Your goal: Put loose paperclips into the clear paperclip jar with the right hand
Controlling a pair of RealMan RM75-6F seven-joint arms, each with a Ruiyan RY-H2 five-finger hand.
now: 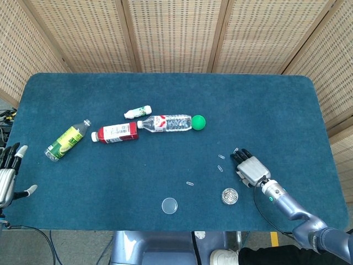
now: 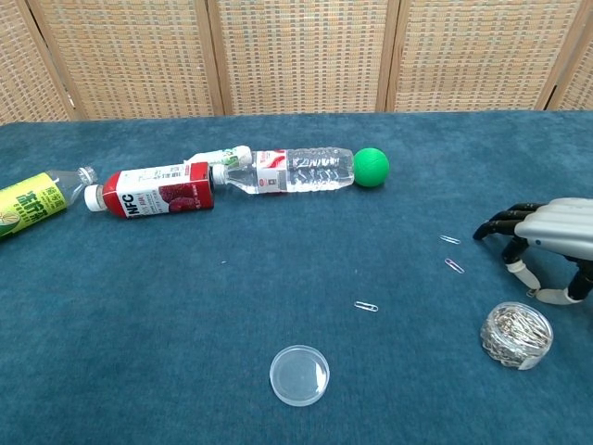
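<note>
Red-labelled bottle (image 2: 153, 190) reads "NFC"; right hand (image 2: 547, 236) fingers (image 2: 496, 225) curl down, pinching a paperclip, near the paperclip jar (image 2: 516, 335)

table: blue cloth-covered top (image 1: 276, 105)
bottles: yellow-green (image 1: 67, 140), red (image 1: 115, 132), clear (image 1: 165, 123), small white (image 1: 137, 112), all lying down
ball: green (image 1: 198, 122)
paperclips: loose (image 2: 366, 306), jar (image 2: 516, 334), lid (image 2: 299, 375)

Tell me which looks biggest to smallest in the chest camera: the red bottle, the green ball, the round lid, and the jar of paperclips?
1. Red bottle
2. Jar of paperclips and round lid: about alike, and both sit near the camera, so unsure.
3. Green ball
</note>
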